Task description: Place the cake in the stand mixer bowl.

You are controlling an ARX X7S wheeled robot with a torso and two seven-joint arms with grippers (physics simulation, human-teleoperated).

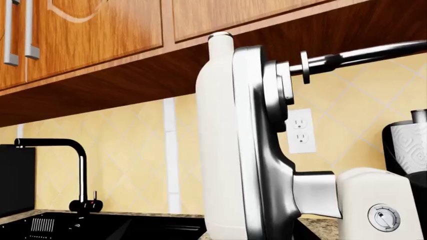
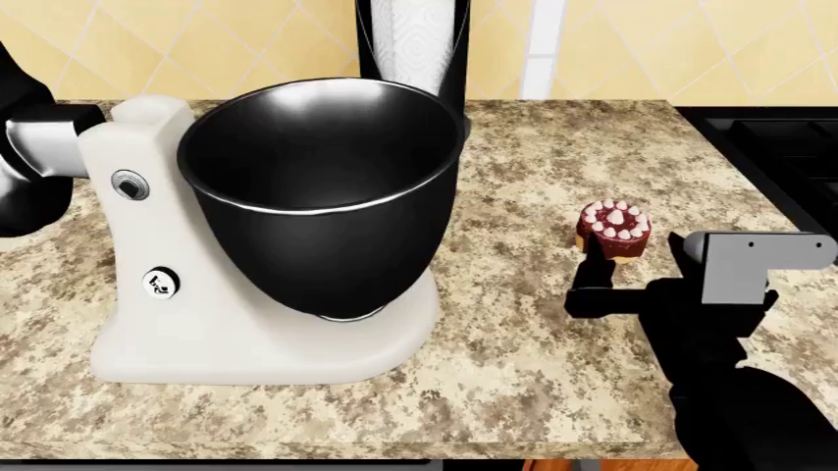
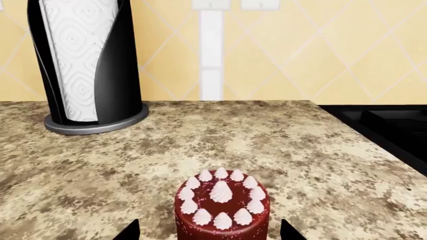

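The tiny red-brown cake (image 2: 613, 229) with pale pink dollops stands on the granite counter (image 2: 524, 334), to the right of the mixer. The large glossy black stand mixer bowl (image 2: 321, 186) sits on the white mixer (image 2: 196, 324), open and empty. My right gripper (image 2: 629, 285) is low at the cake's near side. In the right wrist view the cake (image 3: 222, 207) stands between my open fingertips (image 3: 130, 232), with a gap on each side. My left gripper barely shows. The left wrist view shows the mixer's raised head (image 1: 227, 140) from close by.
A white paper-towel roll in a black holder (image 2: 412, 39) stands behind the bowl and also shows in the right wrist view (image 3: 90, 65). A black cooktop (image 2: 786, 147) lies at the counter's right. A black faucet (image 1: 77, 170) and sink show beyond the mixer, with wooden cabinets above.
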